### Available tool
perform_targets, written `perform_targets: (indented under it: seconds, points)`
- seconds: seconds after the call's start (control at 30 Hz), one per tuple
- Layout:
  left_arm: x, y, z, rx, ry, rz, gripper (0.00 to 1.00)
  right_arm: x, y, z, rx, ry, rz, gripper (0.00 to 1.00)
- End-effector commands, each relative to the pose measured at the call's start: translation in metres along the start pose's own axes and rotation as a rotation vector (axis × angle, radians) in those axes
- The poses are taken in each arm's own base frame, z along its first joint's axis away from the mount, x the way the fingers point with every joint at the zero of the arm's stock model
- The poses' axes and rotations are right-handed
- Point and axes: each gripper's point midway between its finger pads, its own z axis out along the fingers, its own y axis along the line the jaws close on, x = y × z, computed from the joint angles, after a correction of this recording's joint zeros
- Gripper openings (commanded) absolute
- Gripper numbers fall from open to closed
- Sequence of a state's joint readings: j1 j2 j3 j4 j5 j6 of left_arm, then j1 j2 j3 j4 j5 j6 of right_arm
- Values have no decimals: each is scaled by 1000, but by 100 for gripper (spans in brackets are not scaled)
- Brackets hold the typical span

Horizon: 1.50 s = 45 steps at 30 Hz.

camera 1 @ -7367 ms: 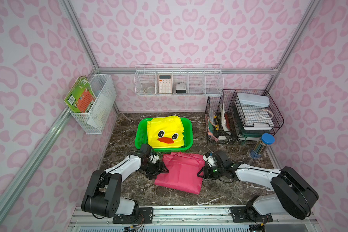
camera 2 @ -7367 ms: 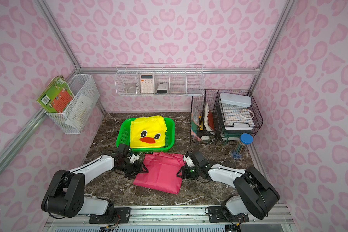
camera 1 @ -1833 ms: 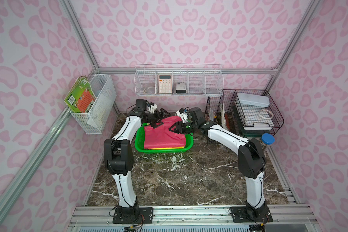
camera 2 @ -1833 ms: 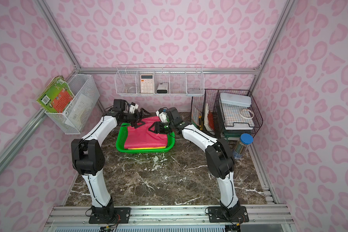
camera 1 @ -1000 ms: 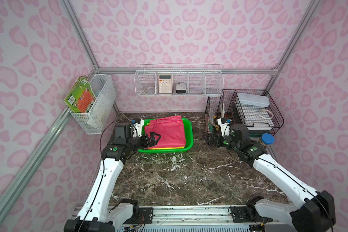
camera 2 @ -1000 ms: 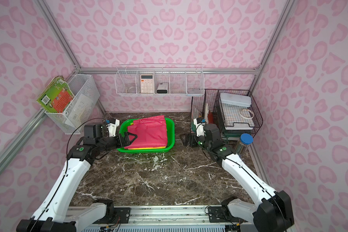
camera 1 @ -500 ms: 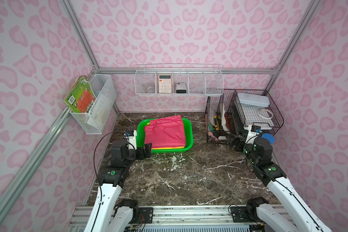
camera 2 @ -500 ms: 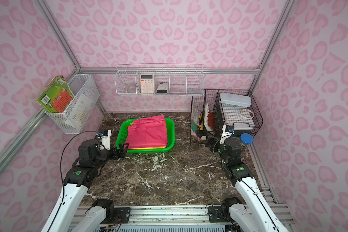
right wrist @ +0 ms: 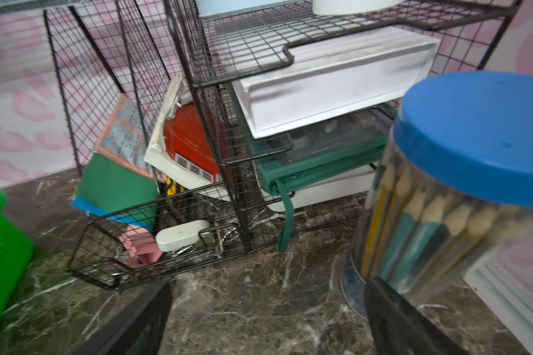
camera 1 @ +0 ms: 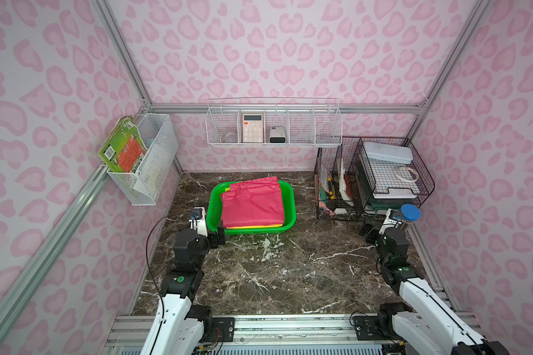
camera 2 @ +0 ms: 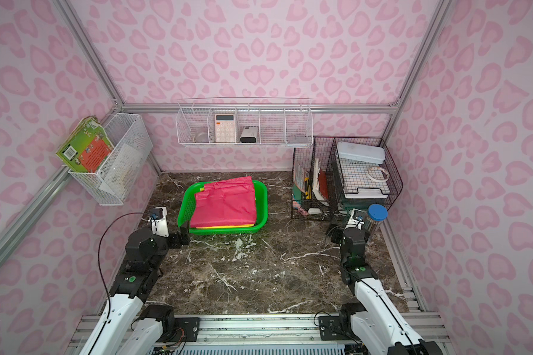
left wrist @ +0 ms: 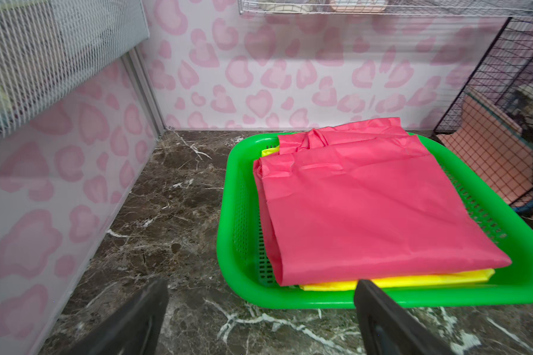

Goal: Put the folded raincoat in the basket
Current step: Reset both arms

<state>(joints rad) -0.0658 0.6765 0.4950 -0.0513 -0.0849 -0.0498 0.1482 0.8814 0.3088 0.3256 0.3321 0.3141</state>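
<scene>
Raincoat in basket, both grippers wide apart and empty.
The pink raincoat (camera 1: 253, 203) lies folded in the green basket (camera 1: 291, 212), its far edge over the back rim. It hides a yellow sheet (camera 1: 253, 227); only 1 thin edge and a small corner show. The left gripper (camera 1: 216, 235) stands just outside the basket's near-left corner. The right gripper (camera 1: 369, 232) is near the rack (camera 1: 336, 184) and just beside the jar (camera 1: 410, 212); whether 1 finger touches the jar, I cannot tell. Wide bare table (camera 1: 274, 270) lies between the 2 arms.
</scene>
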Motion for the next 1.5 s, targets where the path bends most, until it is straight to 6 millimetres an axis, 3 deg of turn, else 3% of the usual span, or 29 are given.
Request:
perform_targets:
  seconds: [0.0,0.17,0.3,0.5,0.67,0.8,0.9,1.03,1.1,1.13,1.23,1.33,1.47]
  points:
    - [-8,8,14,-50,-41,-2,99,-19,-12,5,75,-110,-18,100]
    - [22,28,42,-176,45,17,99,-1,-20,17,114,-101,-19,100]
    - [36,39,48,-227,76,32,99,11,-21,24,119,-66,-39,100]
    - [44,21,72,-114,27,12,99,5,-22,24,116,-136,-38,100]
    - [63,8,101,-40,-9,42,99,5,-26,27,131,-212,-51,100]
    - [91,-3,110,42,-37,56,99,0,-23,29,102,-241,-53,100]
    - [89,-8,119,70,-38,83,99,-4,-18,30,76,-258,-99,100]
    - [90,-21,123,147,-12,135,99,-4,-31,26,109,-308,-93,100]
    - [91,-23,129,154,21,137,99,-5,-24,23,49,-357,-114,100]
    - [92,-25,133,170,44,140,99,6,-14,29,1,-314,-149,100]
    - [93,-15,139,125,124,79,99,7,-5,34,-52,-317,-181,100]
    - [94,-7,141,86,134,55,99,14,-1,61,-108,-202,-167,100]
    - [95,-16,135,101,118,93,99,12,1,57,-124,-232,-180,100]
